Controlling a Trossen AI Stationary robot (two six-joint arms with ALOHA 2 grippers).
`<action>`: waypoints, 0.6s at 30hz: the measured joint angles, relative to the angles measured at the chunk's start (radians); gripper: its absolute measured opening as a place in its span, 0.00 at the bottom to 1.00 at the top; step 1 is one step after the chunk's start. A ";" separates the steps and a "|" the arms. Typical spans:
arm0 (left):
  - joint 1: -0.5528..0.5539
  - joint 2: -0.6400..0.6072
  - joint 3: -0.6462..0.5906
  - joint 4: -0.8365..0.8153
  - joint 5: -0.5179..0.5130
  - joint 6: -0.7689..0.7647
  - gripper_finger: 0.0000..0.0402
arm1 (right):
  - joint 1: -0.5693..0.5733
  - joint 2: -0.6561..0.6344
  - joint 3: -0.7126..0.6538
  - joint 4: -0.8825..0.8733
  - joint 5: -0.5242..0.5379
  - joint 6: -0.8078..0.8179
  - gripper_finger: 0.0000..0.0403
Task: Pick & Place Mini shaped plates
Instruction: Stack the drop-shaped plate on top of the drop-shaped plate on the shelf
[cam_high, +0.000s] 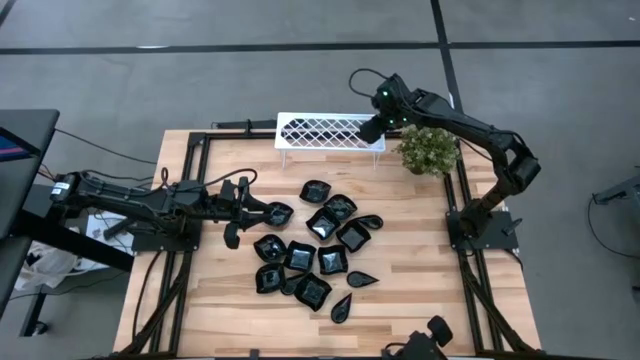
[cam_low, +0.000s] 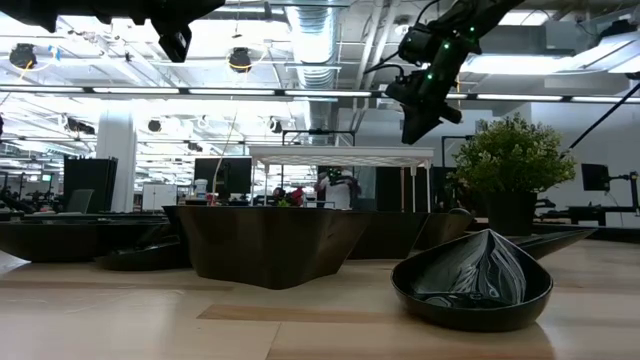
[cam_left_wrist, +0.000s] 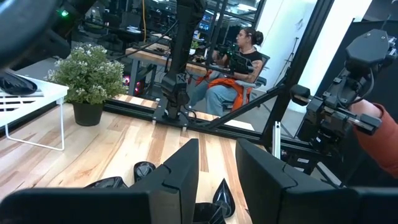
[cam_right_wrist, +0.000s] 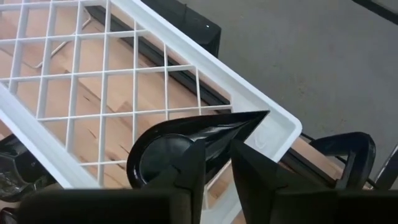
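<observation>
Black and glossy, the teardrop-shaped mini plate (cam_right_wrist: 186, 140) sits under my right gripper (cam_right_wrist: 214, 165) on the white lattice tray (cam_high: 330, 131), upper centre, tip toward the tray's corner. Left gripper (cam_left_wrist: 217, 168) hovers narrowly parted.

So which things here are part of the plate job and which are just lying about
In the job:
- black plates heaped on the table
- teardrop plate under the right gripper on the white tray
- left gripper, beside the heap

Lying about:
- potted plant
- person seated beyond the table
</observation>
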 joint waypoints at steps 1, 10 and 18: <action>0.000 0.000 0.000 0.000 0.000 0.000 0.27 | 0.000 -0.001 0.000 0.000 0.000 -0.008 0.18; 0.000 0.000 0.000 0.000 0.000 -0.002 0.27 | 0.040 -0.120 -0.001 -0.022 0.031 -0.086 0.17; 0.000 0.000 0.000 -0.002 0.000 -0.003 0.27 | 0.372 -0.378 -0.093 -0.041 0.212 -0.134 0.17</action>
